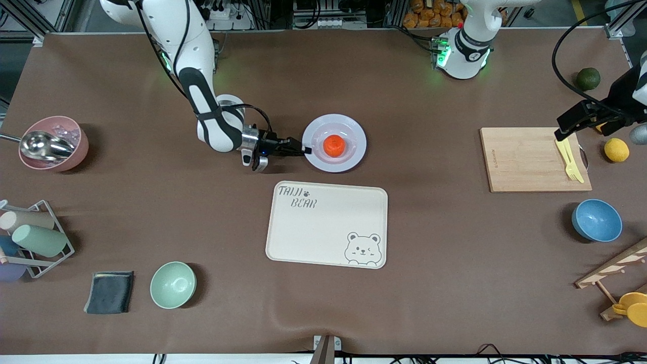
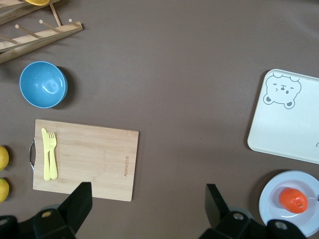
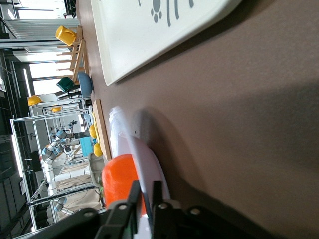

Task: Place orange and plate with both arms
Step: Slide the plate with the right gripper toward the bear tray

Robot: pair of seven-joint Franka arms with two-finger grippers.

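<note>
Brown matting (image 1: 434,283) carries the plate (image 1: 354,151), rim pinched by the right pincer (image 1: 306,150); left pincer (image 1: 560,132) gapes.

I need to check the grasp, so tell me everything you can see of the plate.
The plate is round, pale lavender-white and shallow, with a wide rim and a smooth, glossy look. It lies flat on the brown table, farther from the front camera than the bear tray. The orange sits in its middle. The right hand pinches its rim at the edge toward the right arm's end.

Robot lab, aluminium framing (image 1: 30,17), cables (image 1: 313,20)
</note>
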